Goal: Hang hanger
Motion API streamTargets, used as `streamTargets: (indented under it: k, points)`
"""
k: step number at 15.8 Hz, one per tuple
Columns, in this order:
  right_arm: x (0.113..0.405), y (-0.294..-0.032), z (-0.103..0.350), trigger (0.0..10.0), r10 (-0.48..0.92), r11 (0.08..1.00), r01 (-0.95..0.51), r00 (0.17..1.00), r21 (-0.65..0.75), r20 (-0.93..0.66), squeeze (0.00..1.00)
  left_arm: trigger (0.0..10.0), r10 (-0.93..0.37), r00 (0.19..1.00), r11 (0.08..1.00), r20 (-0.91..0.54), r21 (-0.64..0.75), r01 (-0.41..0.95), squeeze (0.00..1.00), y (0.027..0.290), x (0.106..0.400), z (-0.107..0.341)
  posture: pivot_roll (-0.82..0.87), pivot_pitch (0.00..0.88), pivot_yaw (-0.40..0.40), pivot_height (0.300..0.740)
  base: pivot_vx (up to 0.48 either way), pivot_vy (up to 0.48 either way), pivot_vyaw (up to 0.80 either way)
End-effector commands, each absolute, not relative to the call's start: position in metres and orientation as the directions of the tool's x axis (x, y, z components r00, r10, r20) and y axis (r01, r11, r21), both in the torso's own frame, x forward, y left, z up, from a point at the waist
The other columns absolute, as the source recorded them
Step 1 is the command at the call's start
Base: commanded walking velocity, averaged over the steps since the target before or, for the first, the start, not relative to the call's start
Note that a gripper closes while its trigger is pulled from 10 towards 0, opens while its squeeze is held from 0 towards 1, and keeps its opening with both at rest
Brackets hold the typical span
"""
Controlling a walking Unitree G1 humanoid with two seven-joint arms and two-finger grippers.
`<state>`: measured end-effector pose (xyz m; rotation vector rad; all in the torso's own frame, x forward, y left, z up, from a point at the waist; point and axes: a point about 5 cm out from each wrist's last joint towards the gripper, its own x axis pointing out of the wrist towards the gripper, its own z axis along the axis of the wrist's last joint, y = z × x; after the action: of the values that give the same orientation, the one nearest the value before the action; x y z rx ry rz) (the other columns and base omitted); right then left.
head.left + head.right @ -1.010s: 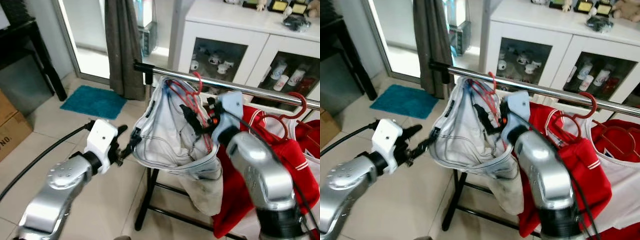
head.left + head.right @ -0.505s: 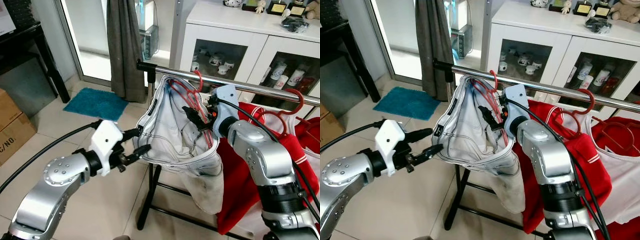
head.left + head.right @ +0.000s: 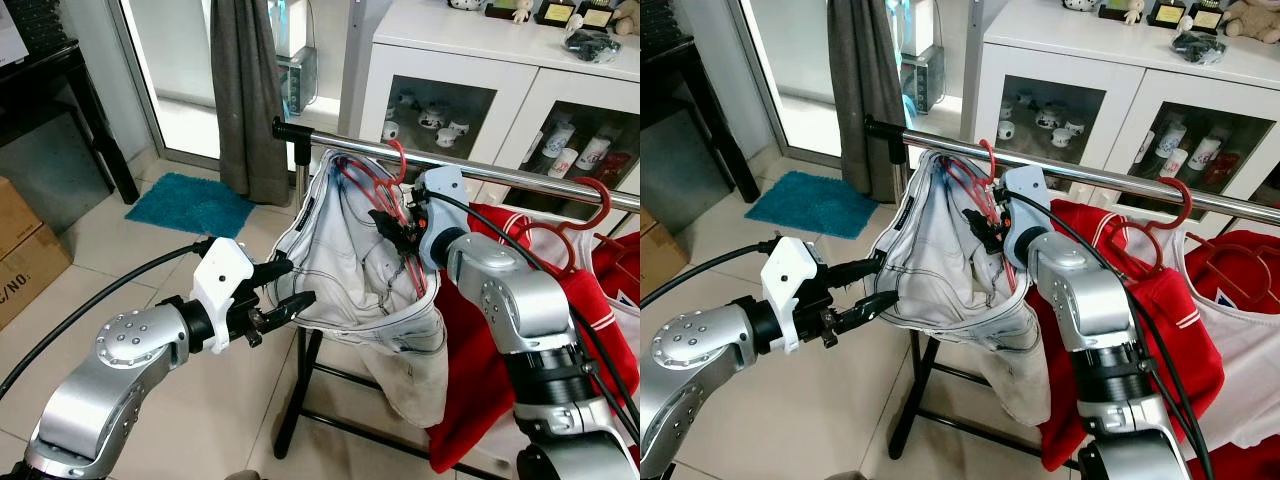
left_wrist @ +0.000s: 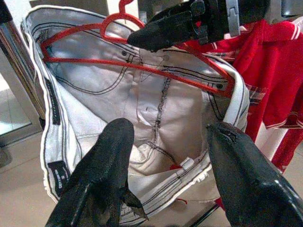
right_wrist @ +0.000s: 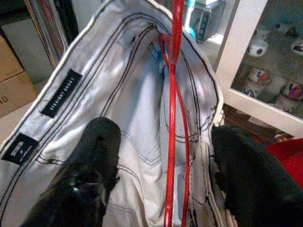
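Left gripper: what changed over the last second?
The left gripper moved closer to the white shorts' waistband; it was already open a second ago and now sits open just beside it. The right gripper drew in a little, open at the red hanger. The hanger stayed hooked on the rail, shorts still on it.

Silver arms, white wrists, black cables

My left hand (image 3: 283, 285) has moved up to the waistband of the white shorts (image 3: 350, 270) and now sits spread open just in front of it. My right hand (image 3: 392, 222) has drawn in closer to the red hanger (image 3: 385, 180) near the rail (image 3: 470, 172), fingers apart.
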<state>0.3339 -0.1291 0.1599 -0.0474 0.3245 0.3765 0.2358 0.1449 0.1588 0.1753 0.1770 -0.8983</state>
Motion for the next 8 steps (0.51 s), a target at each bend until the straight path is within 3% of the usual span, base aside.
streamTargets:
  k: [1,8]
  points:
    - [0.338,-0.130,0.162,0.0,0.339,0.936,-0.353,0.886,0.013,-0.318,0.00,10.0,-0.775,0.593,0.591,-0.217,0.080,0.803,0.00,0.140,0.234,0.163,0.04,0.000,-0.017,0.740,0.000,0.000,0.00]
    - [0.349,-0.127,0.158,0.0,0.330,0.940,-0.342,0.883,0.025,-0.335,0.00,10.0,-0.778,0.588,0.582,-0.221,0.101,0.807,0.00,0.139,0.234,0.163,0.04,0.000,-0.018,0.740,0.000,0.000,0.00]
